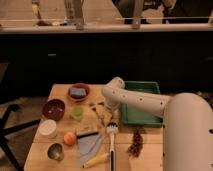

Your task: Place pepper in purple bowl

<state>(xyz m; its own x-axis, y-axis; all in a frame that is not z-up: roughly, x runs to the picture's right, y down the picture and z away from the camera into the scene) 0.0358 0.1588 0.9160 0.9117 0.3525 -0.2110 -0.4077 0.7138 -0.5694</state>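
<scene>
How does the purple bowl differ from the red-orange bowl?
The purple bowl is dark and looks empty; the red-orange bowl holds a blue sponge. The purple bowl sits nearer the camera and the left edge of the table; the red-orange bowl is farther back. Both are round, shallow, upright. The hand is right of both, over mid-table.
</scene>
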